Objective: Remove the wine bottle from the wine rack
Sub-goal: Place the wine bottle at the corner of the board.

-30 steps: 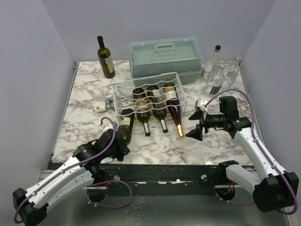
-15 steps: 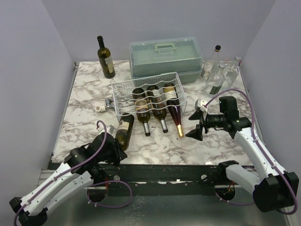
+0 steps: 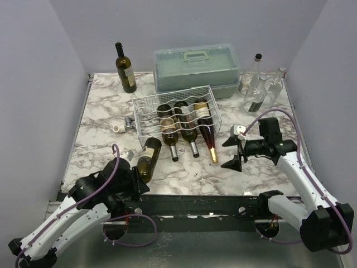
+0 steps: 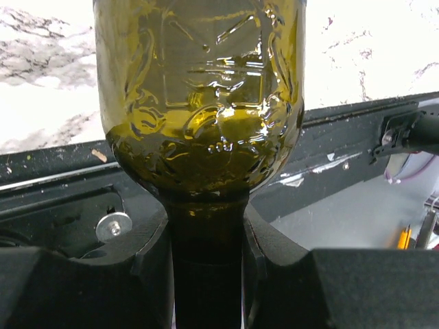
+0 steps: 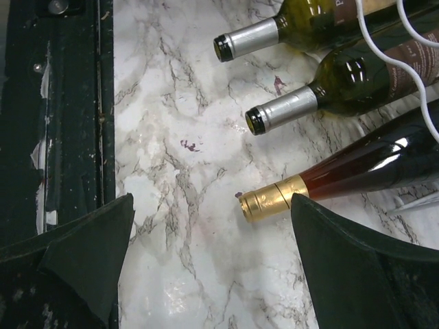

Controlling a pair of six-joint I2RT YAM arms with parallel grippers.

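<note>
Drawn back toward the near edge over the past second, our left arm (image 3: pixel 83 201) has pulled the olive-green wine bottle (image 3: pixel 148 155) neck-first out of the leftmost groove of the white wire wine rack (image 3: pixel 146 105). The bottle is now held at a slant, its neck raised above the marble counter (image 3: pixel 100 131), its base just beside the rack's front left corner. Whether it touches the wire, we cannot tell. Our left jaws are clamped on the bottle's dark neck, as the left wrist view shows. Three other bottles (image 3: pixel 188 127) lie in the rack's remaining grooves, necks pointing toward us. Our right arm (image 3: pixel 295 167) has eased slightly nearer. Its jaws are spread wide and hold nothing, hanging just beside the gold-capped neck (image 5: pixel 273 199) of the rightmost bottle. A grey-green case (image 3: pixel 195 67), an upright dark bottle (image 3: pixel 125 68) and clear glass bottles (image 3: pixel 256 86) stand behind the rack.
</note>
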